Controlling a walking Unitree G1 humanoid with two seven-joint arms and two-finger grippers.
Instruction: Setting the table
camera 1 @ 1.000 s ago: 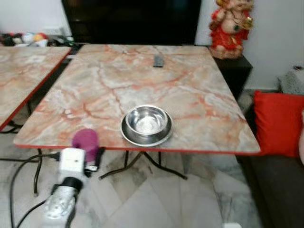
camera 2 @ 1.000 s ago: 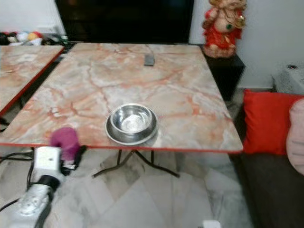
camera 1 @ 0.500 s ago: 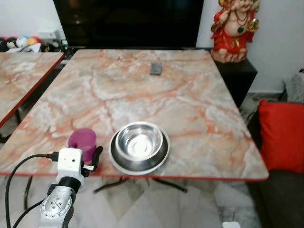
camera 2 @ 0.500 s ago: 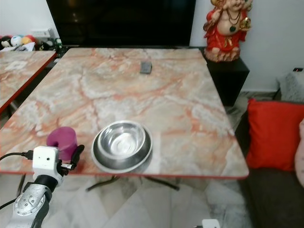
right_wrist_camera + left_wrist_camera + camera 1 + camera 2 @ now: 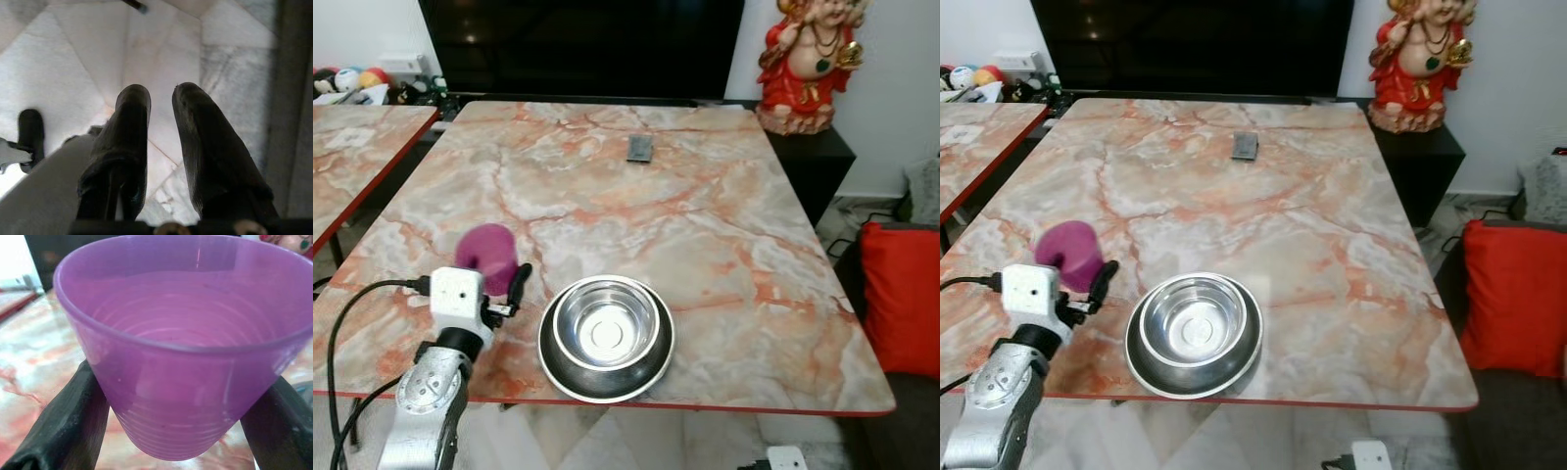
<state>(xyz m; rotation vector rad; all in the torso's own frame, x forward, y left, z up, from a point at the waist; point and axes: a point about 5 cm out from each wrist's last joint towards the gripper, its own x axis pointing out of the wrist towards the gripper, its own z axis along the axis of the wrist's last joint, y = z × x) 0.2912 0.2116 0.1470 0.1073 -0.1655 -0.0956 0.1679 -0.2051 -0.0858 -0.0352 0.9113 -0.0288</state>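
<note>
The purple cup (image 5: 487,258) hides the left end effector's (image 5: 499,284) far finger.

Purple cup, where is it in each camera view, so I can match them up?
Left eye: purple cup near the table's left front, held by the left gripper.
Right eye: same spot, left of the steel bowl.
Left wrist: close up between the black fingers.
Right wrist: floor beyond the right gripper, no cup.
Shared landmark: the steel bowl.

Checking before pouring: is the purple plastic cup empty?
Empty: the left wrist view looks into the purple plastic cup, showing only bare ribbed walls, held between the left gripper fingers.
</note>
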